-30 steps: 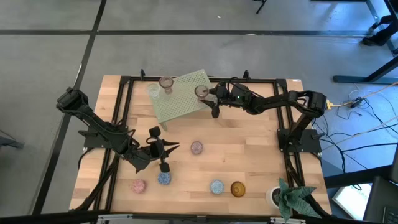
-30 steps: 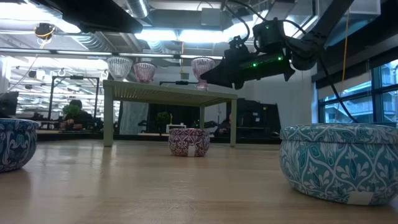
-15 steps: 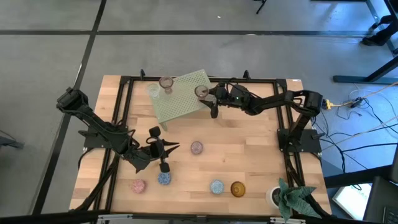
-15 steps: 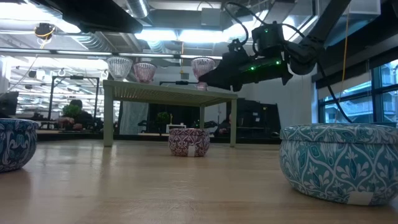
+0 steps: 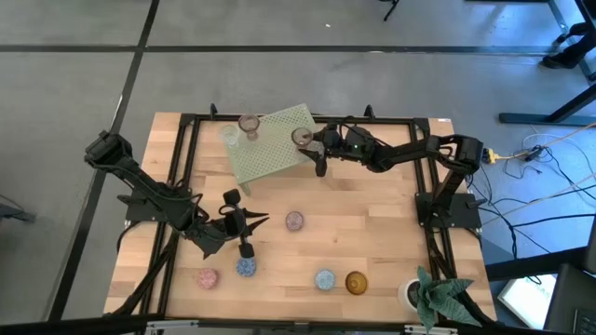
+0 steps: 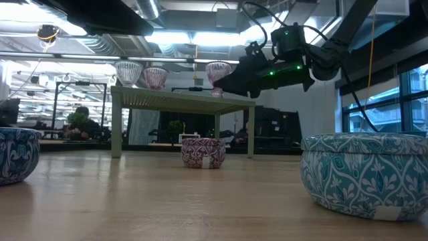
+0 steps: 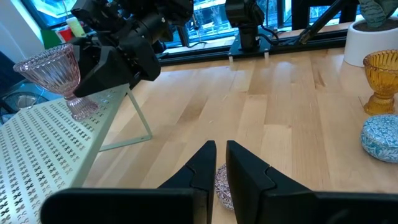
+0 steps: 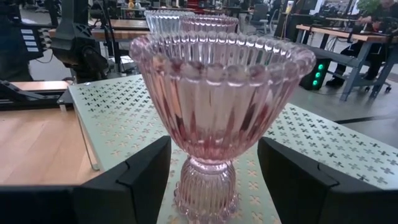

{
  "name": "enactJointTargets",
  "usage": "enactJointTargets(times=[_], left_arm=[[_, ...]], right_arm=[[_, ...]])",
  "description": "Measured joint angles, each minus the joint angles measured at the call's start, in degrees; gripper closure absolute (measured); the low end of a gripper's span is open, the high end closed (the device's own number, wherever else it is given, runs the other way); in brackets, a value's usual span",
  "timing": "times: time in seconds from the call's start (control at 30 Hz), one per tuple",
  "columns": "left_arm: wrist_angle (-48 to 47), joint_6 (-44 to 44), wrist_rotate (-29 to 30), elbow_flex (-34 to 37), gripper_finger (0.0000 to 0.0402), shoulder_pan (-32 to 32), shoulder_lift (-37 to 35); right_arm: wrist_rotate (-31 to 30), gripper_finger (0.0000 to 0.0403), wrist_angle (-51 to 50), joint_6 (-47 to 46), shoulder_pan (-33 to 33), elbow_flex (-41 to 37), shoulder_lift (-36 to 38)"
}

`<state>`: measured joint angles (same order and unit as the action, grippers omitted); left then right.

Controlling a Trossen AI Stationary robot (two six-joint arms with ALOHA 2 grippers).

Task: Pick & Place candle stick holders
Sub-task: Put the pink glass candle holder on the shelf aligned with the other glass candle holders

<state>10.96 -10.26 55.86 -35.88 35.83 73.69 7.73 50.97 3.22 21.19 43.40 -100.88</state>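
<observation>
At the rack's near corner, the right claw [image 5: 307,139] stands spread either side of a pink stemmed holder [image 8: 219,106], fingers [image 8: 134,180] clear of the glass; the holder stands upright on the pale green rack [image 5: 270,144]; two more holders [image 6: 142,72] stand further along it; the left claw [image 7: 216,168], fingers nearly together and empty, hovers over the worktop [image 5: 372,233] to the left of a small patterned holder [image 5: 294,221].

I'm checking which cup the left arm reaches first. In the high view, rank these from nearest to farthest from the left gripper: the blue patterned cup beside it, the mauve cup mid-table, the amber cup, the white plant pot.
1. Blue patterned cup, just in front of the left gripper.
2. Mauve cup, mid-table.
3. Amber cup, front edge.
4. White plant pot, front right corner.
</observation>
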Motion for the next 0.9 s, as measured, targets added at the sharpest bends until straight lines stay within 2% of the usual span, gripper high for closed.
enactJointTargets(times=[0.77, 0.9], left_arm=[[0.00, 0.11, -0.01, 0.00, 0.0370, 0.00, 0.00], [0.00, 0.11, -0.02, 0.00, 0.0370, 0.00, 0.00]], right_arm=[[1.51, 0.0160, 0.44, 0.46, 0.46, -0.01, 0.00], [1.49, 0.0174, 0.42, 1.15, 0.46, 0.01, 0.00]])
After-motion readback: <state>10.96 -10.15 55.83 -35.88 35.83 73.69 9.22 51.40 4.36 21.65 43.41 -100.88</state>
